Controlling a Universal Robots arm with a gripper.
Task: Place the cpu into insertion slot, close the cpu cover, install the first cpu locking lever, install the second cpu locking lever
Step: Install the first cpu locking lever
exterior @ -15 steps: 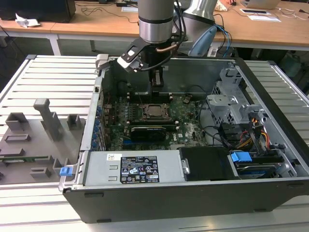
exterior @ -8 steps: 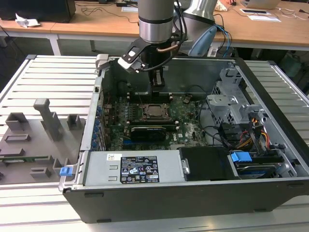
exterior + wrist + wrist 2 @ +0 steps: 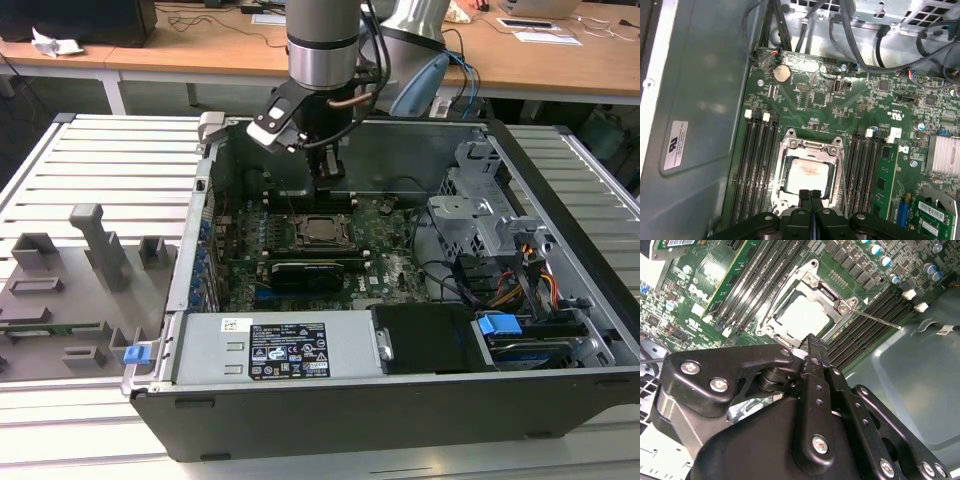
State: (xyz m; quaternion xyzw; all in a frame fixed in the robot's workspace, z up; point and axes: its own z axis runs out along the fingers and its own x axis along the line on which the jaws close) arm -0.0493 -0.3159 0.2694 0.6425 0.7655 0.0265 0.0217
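Observation:
The cpu [image 3: 807, 172], a pale silver square, lies in the insertion slot [image 3: 784, 304] on the green board. The cpu cover [image 3: 810, 146], a silver frame with a window, is folded down over it, and the chip's top [image 3: 802, 317] shows through the window. A thin metal locking lever [image 3: 875, 319] runs out from the cover's corner across the black memory slots. My gripper [image 3: 810, 194] is shut with its black fingers pressed together and nothing between them, tips at the socket's edge. In the exterior view the gripper [image 3: 328, 182] hangs just above the socket [image 3: 318, 229].
Black memory slots [image 3: 757, 165] flank the socket on both sides. A long black card [image 3: 310, 270] lies in front of it. The open case's metal walls [image 3: 420, 150], a drive cage [image 3: 480, 215], cable bundles [image 3: 520, 275] and the power supply [image 3: 280, 345] surround the board.

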